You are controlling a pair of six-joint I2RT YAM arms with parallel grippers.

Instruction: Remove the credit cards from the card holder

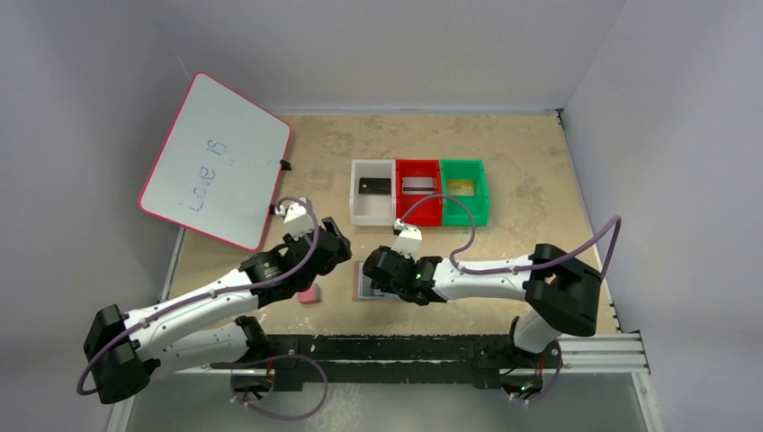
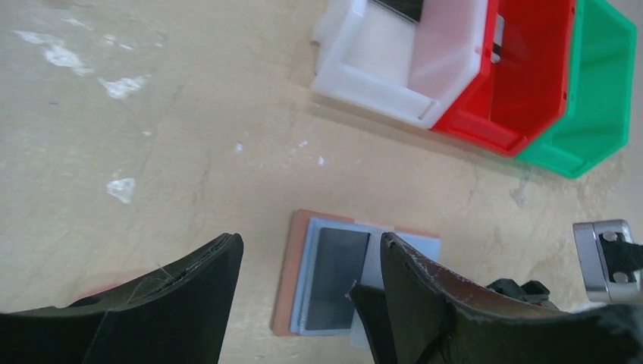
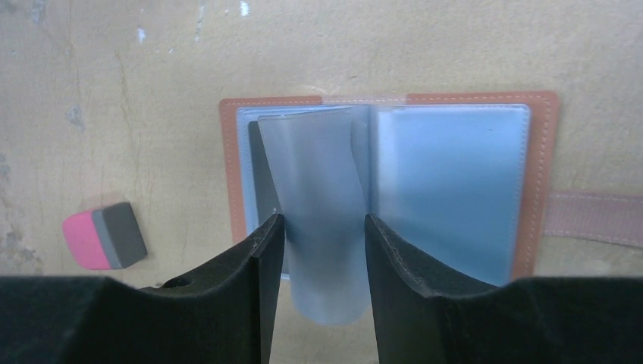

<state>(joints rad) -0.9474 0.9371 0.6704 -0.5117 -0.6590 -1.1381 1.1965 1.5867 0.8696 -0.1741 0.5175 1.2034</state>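
The card holder [image 3: 540, 152] lies open on the table, tan leather with blue-grey sleeves; it also shows under the arms [image 1: 363, 279] and in the left wrist view [image 2: 284, 280]. A dark credit card [image 2: 334, 269] sits in its left sleeve, only its edge [image 3: 260, 178] showing in the right wrist view. One loose sleeve [image 3: 322, 182] stands up curled between the fingers of my right gripper [image 3: 322, 221], whose jaws touch both its sides. My left gripper [image 2: 309, 241] hovers open to the left of the holder, holding nothing. Black [image 1: 373, 186], silver [image 1: 417, 184] and gold [image 1: 462, 186] cards lie in the bins.
White [image 1: 358, 202], red [image 1: 416, 213] and green [image 1: 481, 202] bins stand in a row behind the holder. A pink-and-grey eraser [image 3: 105, 236] lies left of the holder [image 1: 309, 294]. A whiteboard [image 1: 216, 162] leans at the back left. The holder's snap tab [image 3: 595, 216] points right.
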